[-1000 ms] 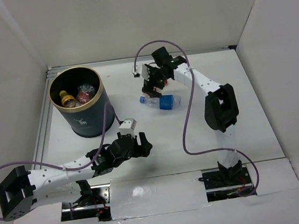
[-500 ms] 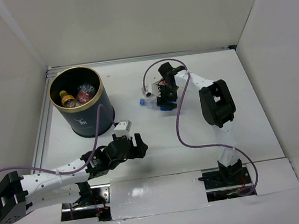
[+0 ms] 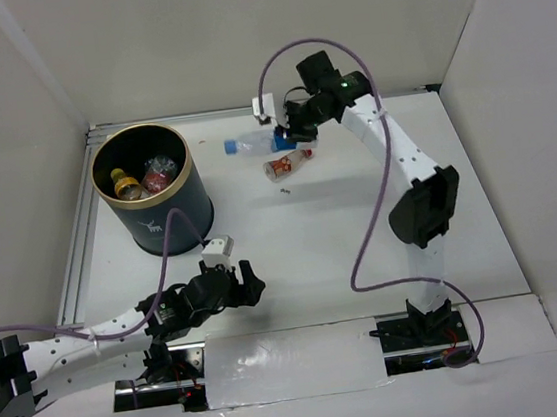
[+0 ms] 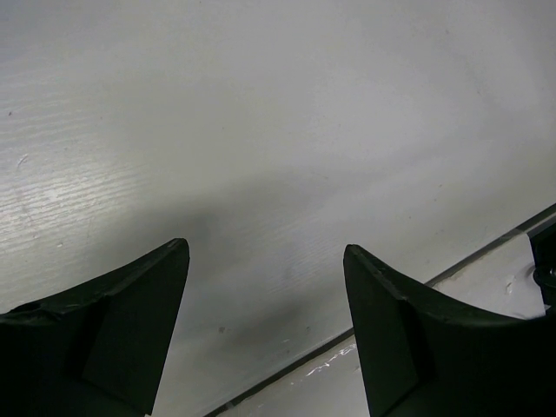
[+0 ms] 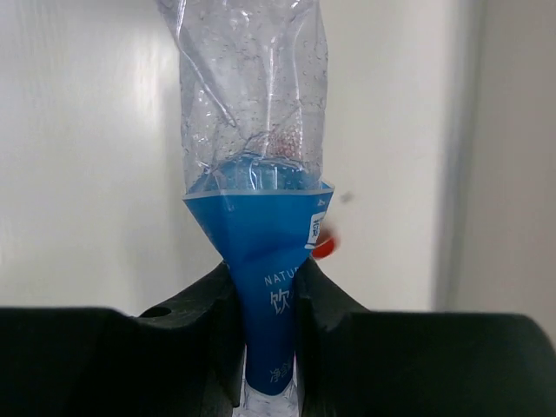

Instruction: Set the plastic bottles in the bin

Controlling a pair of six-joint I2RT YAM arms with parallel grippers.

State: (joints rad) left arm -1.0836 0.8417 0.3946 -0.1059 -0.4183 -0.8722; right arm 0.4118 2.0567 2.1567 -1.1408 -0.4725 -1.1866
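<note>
- Bottle with a blue label [image 3: 251,144] and a blue cap was clamped in your right jaws. It was held above the table [image 3: 314,255] close to the far edge, roughly level, with the cap pointing toward the left edge.
- In the right wrist view you could see those jaws clenched on the blue label, pinching the clear plastic into a narrow waist.
- A red-labelled bottle [image 3: 289,164] lay on its side on the table, just on the near side of the held one and apart from both it and the jaws.
- The bin [image 3: 185,204] stood upright near the far left corner, well apart from both of those bottles.
- Inside it you already had several bottles [image 3: 144,178]. One with a yellow-orange label and one with red showed, and the rest could not be counted.
- Your left jaws were released and held nothing; the two dark fingers [image 4: 122,330] stood wide apart over bare table.
- Your left arm [image 3: 92,335] lay low along the near edge, with its jaws between the bin and that edge, well apart from every bottle.
- Your right arm [image 3: 398,155] reached from its base at the near edge across to the far edge.
</note>
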